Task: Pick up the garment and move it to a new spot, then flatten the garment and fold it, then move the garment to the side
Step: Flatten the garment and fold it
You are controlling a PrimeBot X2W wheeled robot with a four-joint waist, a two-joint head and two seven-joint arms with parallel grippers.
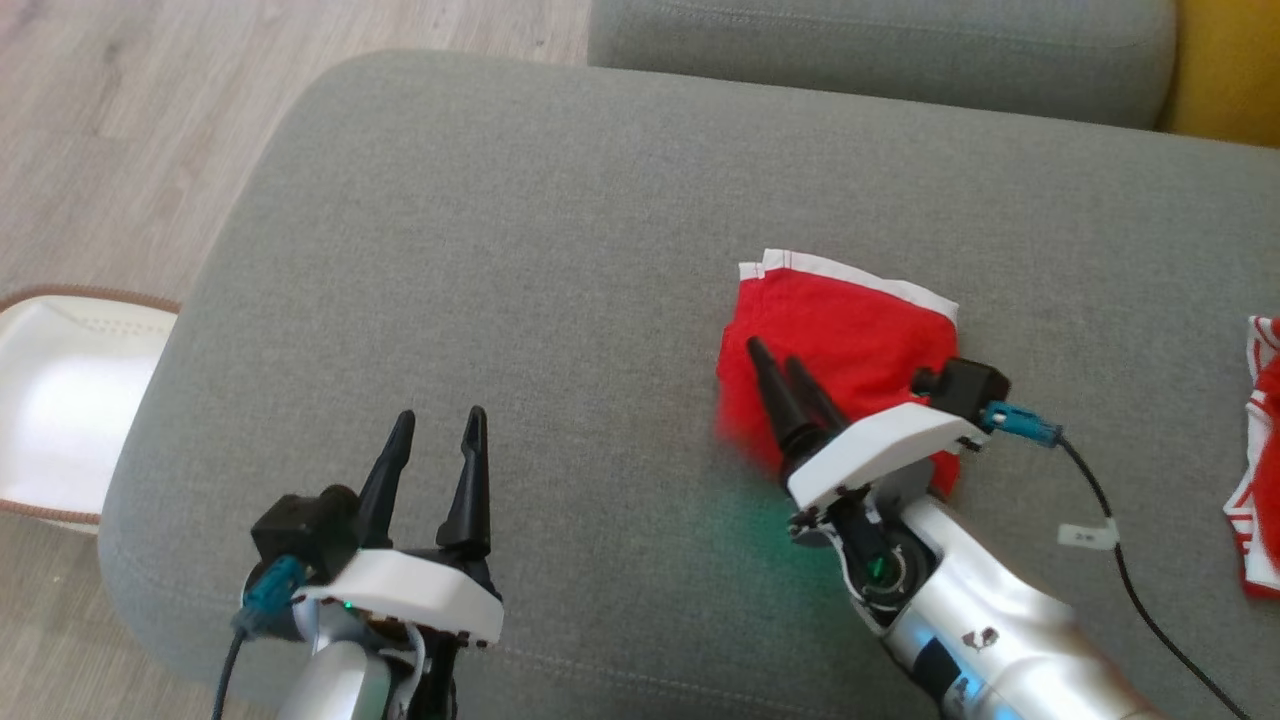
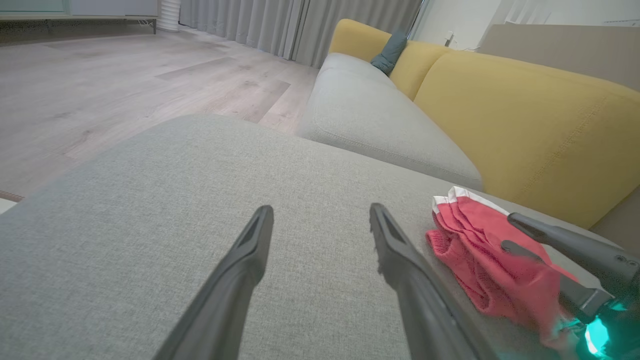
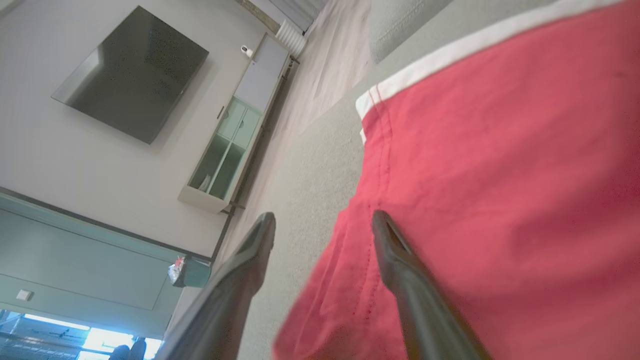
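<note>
1. A broad grey fabric sofa seat cushion (image 1: 500, 250) is seen spread across the scene, with a second grey cushion (image 1: 880, 50) set against its far edge.
2. A pale wooden plank floor (image 1: 120, 120) is seen to the left of the cushion, and a mustard-yellow upholstered backrest (image 2: 525, 125) is seen along the far right side.
3. A white basket with a brown rim (image 1: 60, 400) is set on the floor just beside the cushion's left edge.
4. The red garment with white trim (image 1: 850, 330) is found folded into a compact, roughly square packet. It is laid flat on the grey cushion, right of the middle, with its white-trimmed edge turned to the far side.
5. The right gripper (image 1: 775, 352) is held low over the near left part of the garment. Its fingers (image 3: 400, 260) are spread apart, both placed over the red cloth just inside the garment's left edge. Whether the cloth is touched cannot be told.
6. The left gripper (image 1: 441, 413) is held over bare cushion at the near left, well apart from the garment. Its fingers (image 2: 240, 280) are spread wide, with nothing between them.
7. A second red-and-white piece of cloth (image 1: 1262, 480) is seen at the far right edge of the cushion.
8. A thin black cable (image 1: 1110, 530) is trailed from the right wrist across the cushion.
</note>
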